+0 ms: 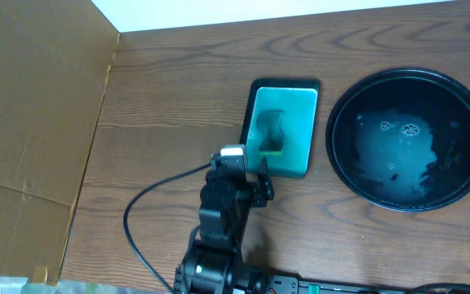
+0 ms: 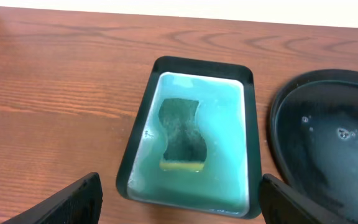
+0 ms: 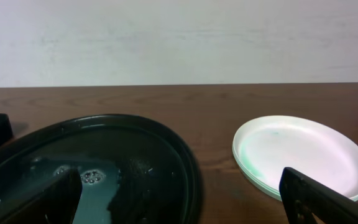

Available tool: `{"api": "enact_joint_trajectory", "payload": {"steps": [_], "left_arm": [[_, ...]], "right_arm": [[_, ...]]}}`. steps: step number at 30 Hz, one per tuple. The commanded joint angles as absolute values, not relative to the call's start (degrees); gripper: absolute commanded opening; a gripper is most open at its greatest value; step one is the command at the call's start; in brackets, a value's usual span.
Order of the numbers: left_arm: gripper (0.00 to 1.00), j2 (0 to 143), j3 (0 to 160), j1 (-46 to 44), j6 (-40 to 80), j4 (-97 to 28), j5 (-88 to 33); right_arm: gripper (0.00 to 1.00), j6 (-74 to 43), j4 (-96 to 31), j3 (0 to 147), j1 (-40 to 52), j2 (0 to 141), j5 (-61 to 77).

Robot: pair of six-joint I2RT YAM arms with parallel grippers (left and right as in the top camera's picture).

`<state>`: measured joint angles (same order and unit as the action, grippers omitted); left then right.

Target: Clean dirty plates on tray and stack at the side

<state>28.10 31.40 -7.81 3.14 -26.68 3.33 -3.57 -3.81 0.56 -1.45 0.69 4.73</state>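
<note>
Left end effector [image 2: 180, 186] was spread wide over the teal tray [image 2: 204, 66] holding a sponge [image 2: 180, 140], right end effector [image 3: 180, 186] was spread wide too, plates [image 3: 303, 152] sat stacked on the table [image 3: 229, 102] just beside the wet black tray [image 3: 157, 134]

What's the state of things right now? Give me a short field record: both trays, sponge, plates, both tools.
round tray: black, no plates on it, wet film with bubbles
rectangular tray: left of the round tray, holds teal water
sponge: lying in the rectangular tray, not gripped
plates: white, stacked on the table beside the round tray; count unclear
left tool: open, empty, by the rectangular tray's near end
right tool: open, empty, facing round tray and plates
</note>
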Motion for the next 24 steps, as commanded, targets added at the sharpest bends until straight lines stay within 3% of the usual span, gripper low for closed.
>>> {"api": "enact_joint_trajectory", "payload": {"steps": [1, 14, 24], "left_arm": [[0.80, 24.69, 28.49, -7.62, 0.84, -26.59, 2.85], [0.80, 9.87, 14.79, -6.15, -2.96, -16.16, 1.91], [0.80, 7.07, 11.11, -3.68, -1.37, -12.25, 2.11]], "right_arm": [[0.99, -2.68, -3.86, 0.30, -0.97, 0.27, 5.19], [0.99, -2.68, -3.86, 0.30, -0.97, 0.27, 5.19], [0.99, -2.68, -3.86, 0.30, -0.97, 0.27, 5.19]]}}
